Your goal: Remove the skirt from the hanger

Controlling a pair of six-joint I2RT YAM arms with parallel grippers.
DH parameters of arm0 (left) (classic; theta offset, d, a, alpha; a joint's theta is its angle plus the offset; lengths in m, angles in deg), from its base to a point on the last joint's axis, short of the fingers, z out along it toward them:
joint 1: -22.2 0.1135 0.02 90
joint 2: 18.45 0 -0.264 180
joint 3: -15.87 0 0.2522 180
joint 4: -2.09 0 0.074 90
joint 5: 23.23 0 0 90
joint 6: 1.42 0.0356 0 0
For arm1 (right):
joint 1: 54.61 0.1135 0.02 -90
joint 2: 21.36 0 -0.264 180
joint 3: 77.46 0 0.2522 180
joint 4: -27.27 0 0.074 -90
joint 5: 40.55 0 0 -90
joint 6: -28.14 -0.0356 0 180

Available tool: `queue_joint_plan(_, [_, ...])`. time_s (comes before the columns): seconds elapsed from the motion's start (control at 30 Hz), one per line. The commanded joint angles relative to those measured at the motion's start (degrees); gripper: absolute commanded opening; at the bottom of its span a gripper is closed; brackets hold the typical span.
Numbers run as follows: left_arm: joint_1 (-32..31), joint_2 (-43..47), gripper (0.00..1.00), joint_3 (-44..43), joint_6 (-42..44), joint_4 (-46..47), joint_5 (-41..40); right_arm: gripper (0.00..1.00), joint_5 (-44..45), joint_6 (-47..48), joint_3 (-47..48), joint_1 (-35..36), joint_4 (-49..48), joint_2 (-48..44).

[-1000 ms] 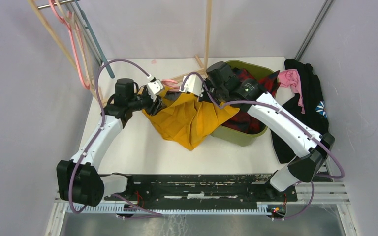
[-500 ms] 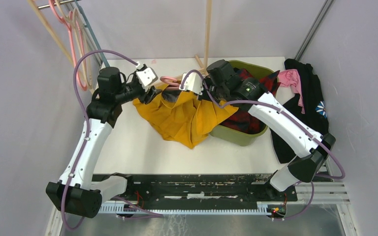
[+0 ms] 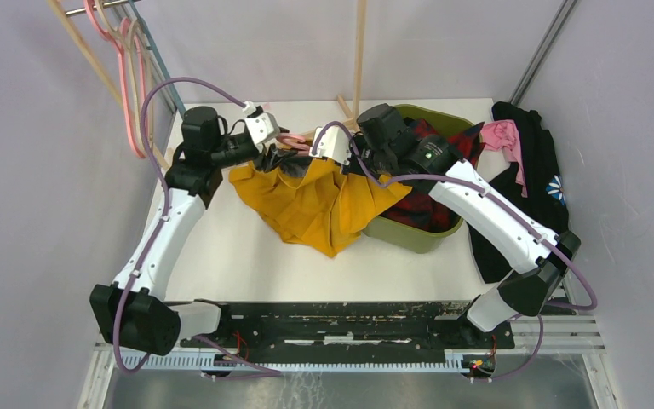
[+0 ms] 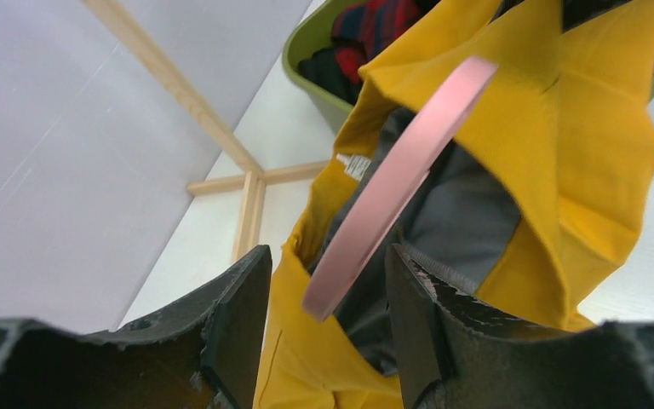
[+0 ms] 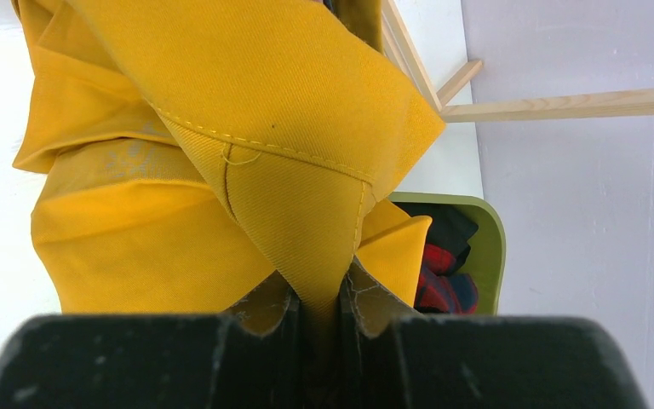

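White worktop [image 3: 221, 247]: left gripper [image 4: 328, 256], now further back, gapes around the hanger [image 4: 409, 145], whose bar slants away ahead of it; right gripper [image 5: 315, 298] pinches the skirt [image 5: 247, 102].

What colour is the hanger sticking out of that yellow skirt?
Pale pink. The hanger shows best in the left wrist view, poking out of the skirt.

We see only one pink stretch of the hanger [image 4: 400, 183]; the skirt [image 4: 579, 128] buries the rest. The fingertips of the right gripper [image 5: 319, 298] show, pinching its cloth.
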Motion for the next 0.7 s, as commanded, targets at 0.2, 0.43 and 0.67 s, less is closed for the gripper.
queue_joint_plan(0.2, [-3.35, 1.02, 0.59, 3.52, -5.95, 3.81, 10.23, 0.01, 1.72, 1.63, 3.93, 0.03, -6.75, -2.53])
queue_joint_plan(0.43, [-3.78, 3.56, 0.58, 10.02, -5.99, 4.97, 10.44, 0.01, 0.40, 1.51, 5.35, 0.13, -6.56, -2.41])
queue_joint_plan(0.67, [-3.81, 0.78, 0.58, 12.11, -6.33, 14.45, 8.23, 0.01, -0.14, 1.94, 5.96, 1.20, -5.58, -2.94])
